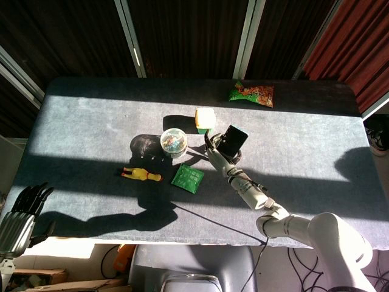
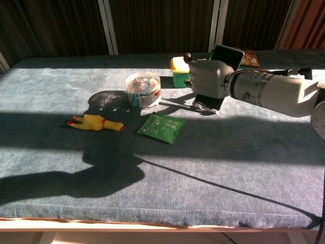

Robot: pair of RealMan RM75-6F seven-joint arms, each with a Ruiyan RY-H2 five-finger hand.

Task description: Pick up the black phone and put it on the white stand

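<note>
Right hand (image 2: 207, 77) wrapped around phone (image 2: 228, 54), tilted, over stand (image 2: 209, 103) mid-table. Just left: yellow-green box (image 2: 181, 70), clear tub (image 2: 143, 89). Nearer the front: green packet (image 2: 162, 127), rubber chicken (image 2: 95, 123). Snack bag (image 1: 251, 93) at far edge. Left hand (image 1: 21, 210) off table's left corner, fingers loosely together, holding nothing.

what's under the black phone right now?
The black phone is held by the right hand. Its lower end meets the white stand on the table. The fingers cover the middle, so whether it is fully seated cannot be seen.
</note>
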